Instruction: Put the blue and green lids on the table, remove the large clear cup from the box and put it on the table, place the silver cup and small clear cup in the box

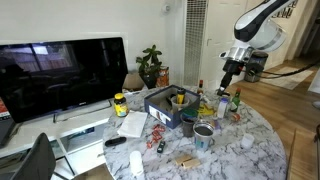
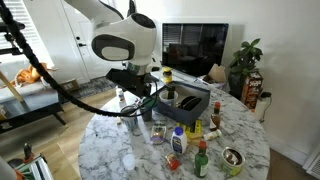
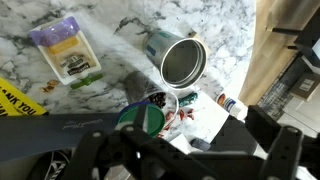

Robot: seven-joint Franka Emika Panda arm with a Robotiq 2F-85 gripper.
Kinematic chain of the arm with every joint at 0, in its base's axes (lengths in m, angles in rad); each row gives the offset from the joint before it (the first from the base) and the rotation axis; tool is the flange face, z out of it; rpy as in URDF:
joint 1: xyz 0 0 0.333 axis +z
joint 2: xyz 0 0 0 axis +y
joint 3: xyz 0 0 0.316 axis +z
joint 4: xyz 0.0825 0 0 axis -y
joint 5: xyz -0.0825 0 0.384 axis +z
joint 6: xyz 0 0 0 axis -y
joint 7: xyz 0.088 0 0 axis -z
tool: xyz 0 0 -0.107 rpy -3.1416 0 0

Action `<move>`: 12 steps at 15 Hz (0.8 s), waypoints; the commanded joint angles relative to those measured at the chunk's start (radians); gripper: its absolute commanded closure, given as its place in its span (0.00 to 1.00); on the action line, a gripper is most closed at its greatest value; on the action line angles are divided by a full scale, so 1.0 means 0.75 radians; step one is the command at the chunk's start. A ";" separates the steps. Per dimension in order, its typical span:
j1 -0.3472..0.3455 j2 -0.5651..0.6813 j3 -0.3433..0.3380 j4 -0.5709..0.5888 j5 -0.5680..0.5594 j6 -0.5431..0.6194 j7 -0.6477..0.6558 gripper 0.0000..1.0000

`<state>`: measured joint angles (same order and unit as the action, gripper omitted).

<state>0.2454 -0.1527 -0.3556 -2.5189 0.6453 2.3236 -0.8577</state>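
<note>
My gripper (image 1: 223,92) hangs over the far side of the marble table; in the wrist view its dark fingers (image 3: 200,145) look spread apart and empty. Just below them, the green lid (image 3: 140,120) lies flat against the small clear cup (image 3: 168,103), partly hidden by a finger. The silver cup (image 3: 183,60) stands beyond them with its mouth up, and it shows in both exterior views (image 1: 203,134) (image 2: 127,114). The navy box (image 1: 160,103) (image 2: 196,110) sits mid-table with the large clear cup (image 1: 179,97) inside it. I cannot pick out the blue lid.
A purple-topped packet (image 3: 65,50) and a white glue bottle (image 3: 228,103) lie near the cups. A yellow-capped jar (image 1: 120,104), small bottles (image 2: 200,160) and clutter crowd the table. A TV (image 1: 60,75) and a plant (image 1: 150,65) stand behind. The table edge (image 3: 250,60) is close.
</note>
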 commanded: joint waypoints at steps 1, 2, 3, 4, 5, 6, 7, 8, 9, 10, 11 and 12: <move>-0.124 0.016 0.122 0.011 0.022 -0.017 -0.016 0.00; -0.124 0.020 0.123 0.014 0.023 -0.018 -0.018 0.00; -0.129 0.065 0.111 0.031 0.044 -0.033 -0.013 0.00; -0.144 0.098 0.119 0.038 0.072 -0.021 -0.010 0.00; -0.168 0.131 0.137 0.046 0.115 -0.021 -0.030 0.00; -0.190 0.164 0.159 0.054 0.169 -0.004 -0.046 0.00; -0.210 0.196 0.181 0.060 0.234 0.017 -0.075 0.00; -0.231 0.227 0.203 0.072 0.293 0.027 -0.099 0.00; -0.252 0.259 0.224 0.086 0.358 0.041 -0.128 0.00; -0.273 0.298 0.244 0.109 0.424 0.041 -0.160 0.00; -0.295 0.336 0.264 0.128 0.493 0.031 -0.201 0.00; -0.315 0.385 0.282 0.156 0.557 0.022 -0.228 0.00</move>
<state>0.0655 0.0312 -0.1960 -2.4606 0.9304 2.3392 -0.9481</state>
